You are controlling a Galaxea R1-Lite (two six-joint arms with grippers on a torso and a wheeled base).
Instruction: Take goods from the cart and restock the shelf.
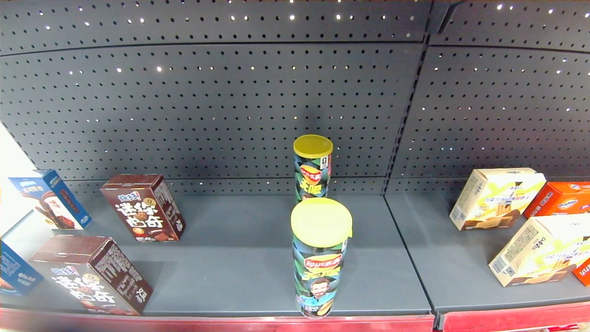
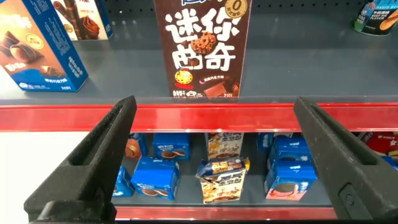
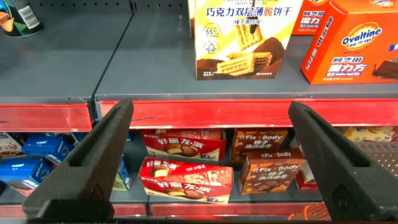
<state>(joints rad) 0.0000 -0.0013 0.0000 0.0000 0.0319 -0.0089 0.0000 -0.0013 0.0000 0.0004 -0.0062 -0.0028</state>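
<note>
Grey shelf [image 1: 230,249] holds two chip cans [image 1: 320,269]; left pincer [image 2: 214,106] and right pincer [image 3: 211,107] gape empty.

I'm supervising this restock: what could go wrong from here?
The front tall chip can with a yellow lid stands right at the shelf's red front edge; a nudge might tip it off. The dark brown cardboard cookie box stands just behind that edge, straight ahead of the open left gripper; advancing could knock it over.
</note>
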